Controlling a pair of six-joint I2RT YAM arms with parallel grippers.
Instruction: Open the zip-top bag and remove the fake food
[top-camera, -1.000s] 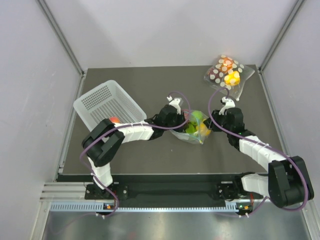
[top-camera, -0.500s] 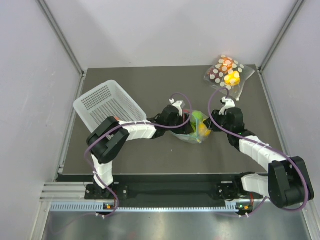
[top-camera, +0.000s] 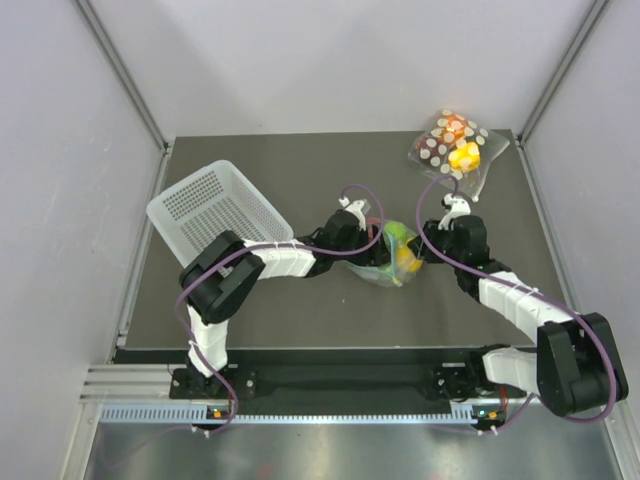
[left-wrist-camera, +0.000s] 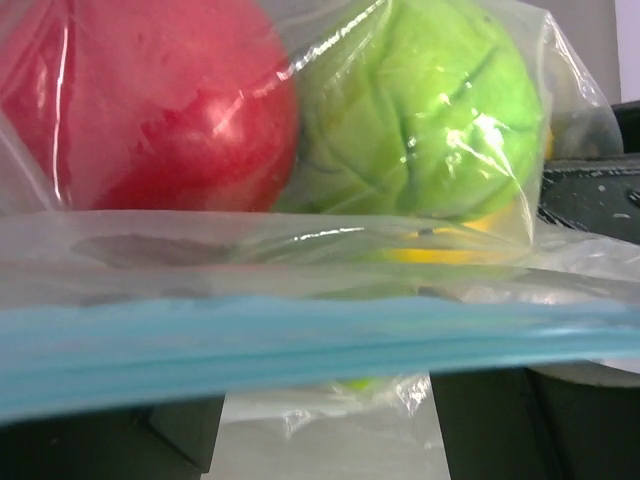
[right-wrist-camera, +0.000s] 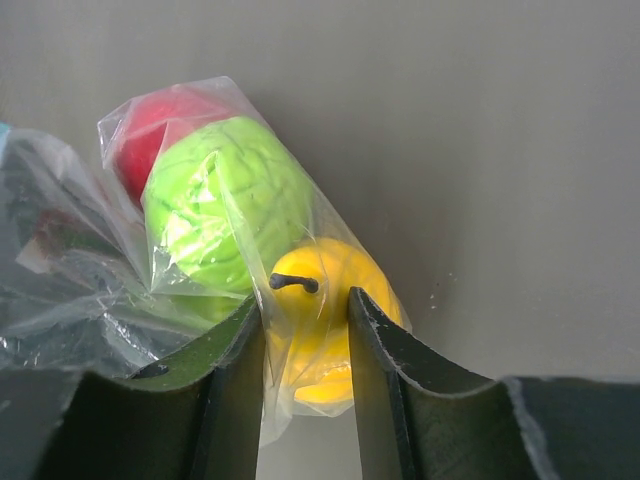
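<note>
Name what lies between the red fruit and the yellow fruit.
The green fruit sits between the red fruit and the yellow fruit inside the zip-top bag; the right wrist view shows it.

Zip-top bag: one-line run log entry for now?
left claw open at zip strip | right claw shut on zip-top bag around yellow fruit | fake food inside bag

zip-top bag (left-wrist-camera: 300, 250) — clear crinkly plastic, shiny | fake food (right-wrist-camera: 225, 200) — glossy plastic | table (top-camera: 300, 320) — matt dark

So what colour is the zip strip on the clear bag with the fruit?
Teal-blue. The zip strip shows best in the left wrist view.
</note>
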